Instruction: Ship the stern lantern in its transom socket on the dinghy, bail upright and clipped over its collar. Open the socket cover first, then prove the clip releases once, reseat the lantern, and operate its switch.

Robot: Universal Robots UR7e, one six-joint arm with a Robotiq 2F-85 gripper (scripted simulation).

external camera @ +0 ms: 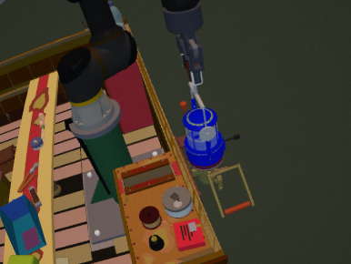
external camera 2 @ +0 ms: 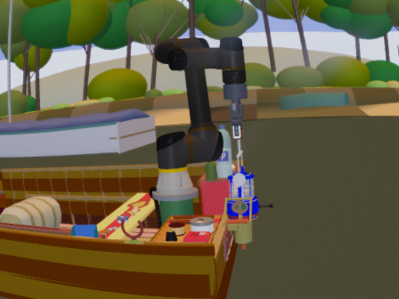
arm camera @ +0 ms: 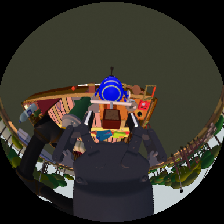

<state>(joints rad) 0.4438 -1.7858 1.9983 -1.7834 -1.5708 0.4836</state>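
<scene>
At the dinghy's stern, outboard of the transom, the blue caged lantern (external camera: 204, 136) (external camera 2: 242, 198) (arm camera: 111, 90) sits upright in its socket (external camera 2: 243, 231). Its pale bail (external camera: 196, 98) (arm camera: 110, 102) stands raised above the top. The hinged socket cover (external camera: 233, 190), a brass frame with an orange handle, hangs swung open below the lantern. A small black switch lever (external camera: 234, 136) (external camera 2: 268, 205) sticks out from the lantern's side. My gripper (external camera: 195, 81) (external camera 2: 238, 139) (arm camera: 110, 117) hangs directly above the lantern at the top of the bail, open and holding nothing.
The transom rail (external camera: 160, 119) runs just inboard of the lantern. An orange panel (external camera: 163, 207) with a spool, knobs and a red plate lies inside it. A red box (external camera 2: 213, 195) and a bottle (external camera 2: 224, 153) stand by the arm's base (external camera: 102, 154).
</scene>
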